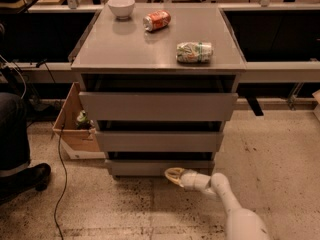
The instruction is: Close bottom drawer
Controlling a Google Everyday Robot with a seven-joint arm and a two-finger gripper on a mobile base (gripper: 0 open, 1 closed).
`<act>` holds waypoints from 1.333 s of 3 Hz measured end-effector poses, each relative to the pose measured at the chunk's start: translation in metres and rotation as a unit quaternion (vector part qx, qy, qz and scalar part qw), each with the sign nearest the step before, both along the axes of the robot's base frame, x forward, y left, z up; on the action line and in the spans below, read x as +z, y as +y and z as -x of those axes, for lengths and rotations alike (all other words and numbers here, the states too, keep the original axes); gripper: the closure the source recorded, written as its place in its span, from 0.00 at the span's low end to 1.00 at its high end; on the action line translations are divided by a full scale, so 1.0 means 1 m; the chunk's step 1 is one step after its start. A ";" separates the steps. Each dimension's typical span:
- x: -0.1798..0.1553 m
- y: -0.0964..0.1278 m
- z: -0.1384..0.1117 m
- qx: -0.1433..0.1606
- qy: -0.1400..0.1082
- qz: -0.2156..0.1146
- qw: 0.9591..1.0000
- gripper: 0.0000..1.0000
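Our claw [175, 175] sits low over the floor, at the end of the pale arm [227, 196] that reaches in from the lower right. It points left at the lower edge of the bottom drawer [145, 167], a little right of that front's middle. The claw is shut, it holds nothing that we can see, and we cannot tell if it touches the front.

The bottom drawer is the lowest of three grey fronts on the table [150, 49], under the middle drawer [159, 141] and the wider top drawer [157, 106]. A dark strip shows above each front.

On the table a white bowl [121, 6] stands at the back left. A red can [157, 20] lies on its side just right of it, and a green and white can [194, 52] lies near the right edge. We cannot read the print on either can.

Left of the table a cardboard box [70, 134] stands close against its side, a black cable [60, 184] trails over the floor, and a dark shoe [27, 178] rests further left. To the right and in front of the drawers the speckled floor [280, 154] lies open around our arm.
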State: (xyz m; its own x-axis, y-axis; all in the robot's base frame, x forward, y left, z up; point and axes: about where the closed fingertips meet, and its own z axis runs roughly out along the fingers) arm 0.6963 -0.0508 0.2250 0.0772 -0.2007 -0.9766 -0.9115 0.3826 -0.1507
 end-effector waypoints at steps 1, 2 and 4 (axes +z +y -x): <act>0.073 -0.077 -0.033 -0.070 -0.049 0.062 0.994 1.00; 0.202 -0.198 -0.047 -0.186 -0.089 0.129 0.970 1.00; 0.206 -0.263 0.095 -0.171 0.040 0.186 0.967 1.00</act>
